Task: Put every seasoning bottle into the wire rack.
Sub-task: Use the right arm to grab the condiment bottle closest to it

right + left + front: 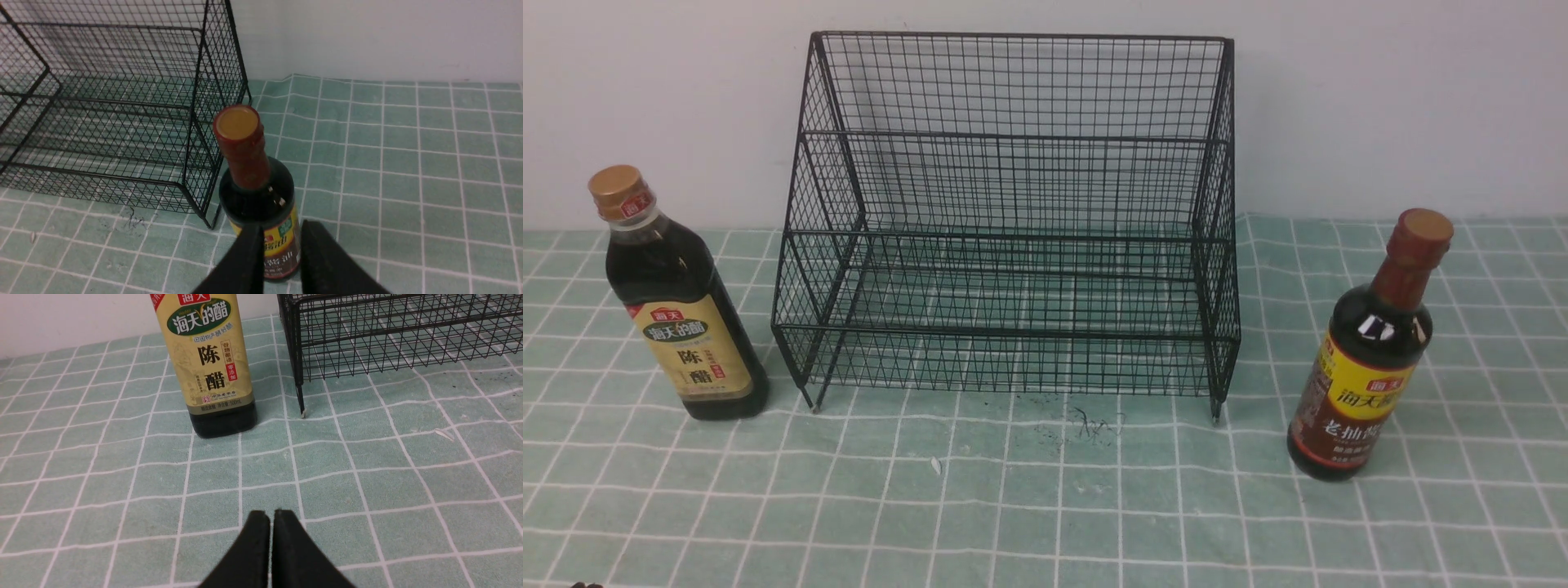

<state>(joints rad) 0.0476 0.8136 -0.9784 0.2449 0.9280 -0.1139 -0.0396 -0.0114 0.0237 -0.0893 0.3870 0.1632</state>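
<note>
Approach step: right end effector, slightly apart, faced round bottle; left end effector together; wider opening probably needed next.

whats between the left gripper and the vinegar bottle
Nothing stands there. In the left wrist view, only bare green checked cloth lies between the left gripper and the vinegar bottle.

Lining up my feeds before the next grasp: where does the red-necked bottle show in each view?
Front view: red-necked bottle upright on the cloth, right of the wire rack.
Left wrist view: not in it.
Right wrist view: beside the rack's corner foot, just ahead of the right gripper.
Shared landmark: the wire rack, in all three views.
</note>
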